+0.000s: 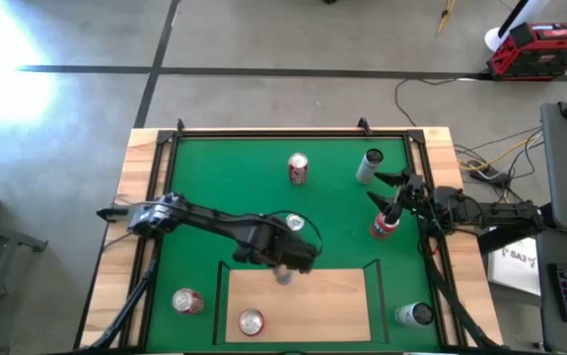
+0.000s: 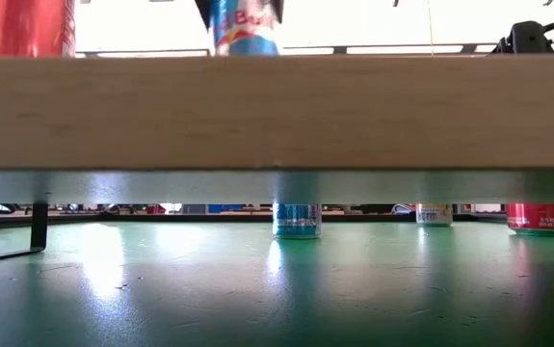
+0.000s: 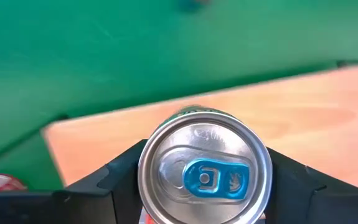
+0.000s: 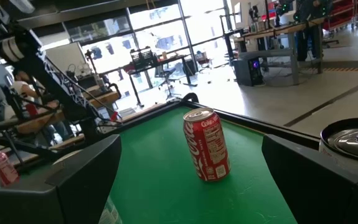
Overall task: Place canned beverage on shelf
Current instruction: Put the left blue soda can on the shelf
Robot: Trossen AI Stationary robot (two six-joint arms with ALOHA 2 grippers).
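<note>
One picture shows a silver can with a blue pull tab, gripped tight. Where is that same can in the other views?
High view: the blue-tab can is under the left gripper, at the shelf board's upper edge.
Low view: top edge, above the shelf.
Left wrist view: bottom centre.
Right wrist view: cannot pick it out.
Shared landmark: the shelf.

The green mat (image 1: 263, 187) carries upright cans all round: a red can (image 1: 298, 169) toward the far edge, a silver can (image 1: 369, 166) standing beside it, another red can (image 1: 188, 301) near the left. On the shelf (image 1: 332, 306), one red-topped can (image 1: 251, 321) stands near its front edge.
</note>
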